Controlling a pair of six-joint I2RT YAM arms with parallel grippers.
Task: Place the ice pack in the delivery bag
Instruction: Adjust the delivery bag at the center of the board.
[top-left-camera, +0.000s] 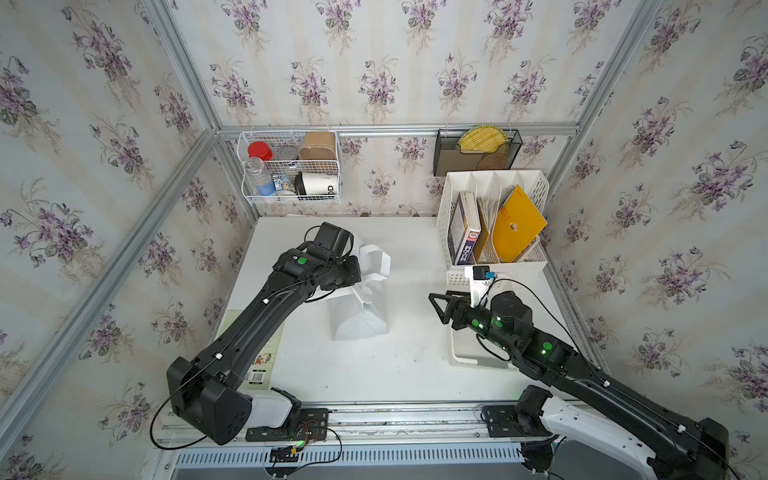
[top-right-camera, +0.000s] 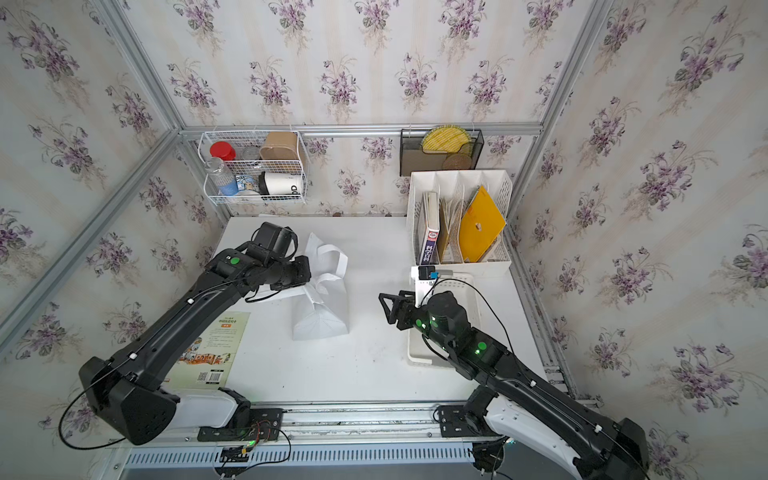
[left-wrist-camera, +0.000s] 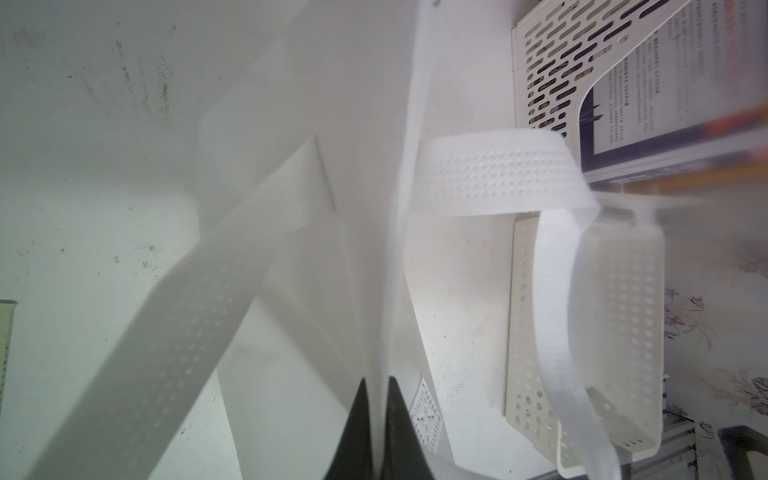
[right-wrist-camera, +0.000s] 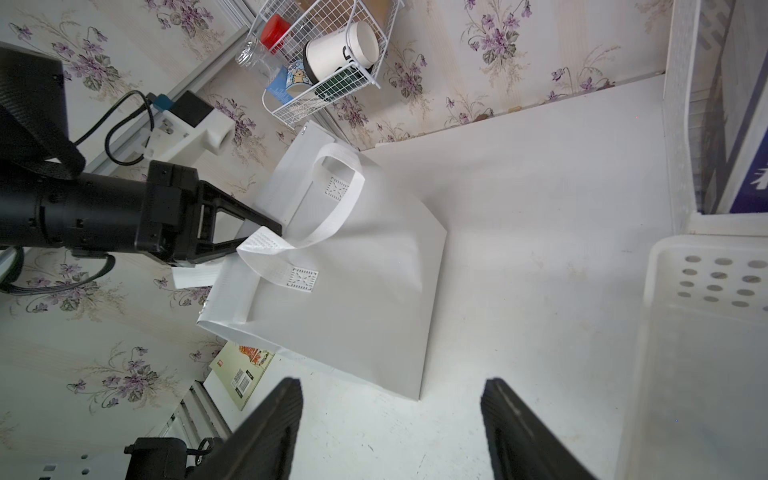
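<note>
The delivery bag (top-left-camera: 361, 322) (top-right-camera: 322, 320) stands in the middle of the table, white, with its strap handles (right-wrist-camera: 340, 208) flopping at the top. My left gripper (top-left-camera: 356, 272) (top-right-camera: 307, 270) (right-wrist-camera: 274, 228) is at the bag's upper rim. In the left wrist view its jaws (left-wrist-camera: 377, 380) stand almost together with the bag's white wall (left-wrist-camera: 291, 124) pinched between them. My right gripper (top-left-camera: 436, 309) (top-right-camera: 384, 309) (right-wrist-camera: 390, 382) is open and empty, hovering over bare table to the right of the bag. The ice pack is out of view.
A low white perforated tray (top-left-camera: 461, 359) (top-right-camera: 415, 357) (right-wrist-camera: 665, 291) lies under the right arm. A white file organiser (top-left-camera: 451, 232) with books stands at the back right. A book (top-right-camera: 212, 345) lies at the front left. A wire basket (top-left-camera: 291, 166) and a black mesh holder (top-left-camera: 476, 151) hang on the wall.
</note>
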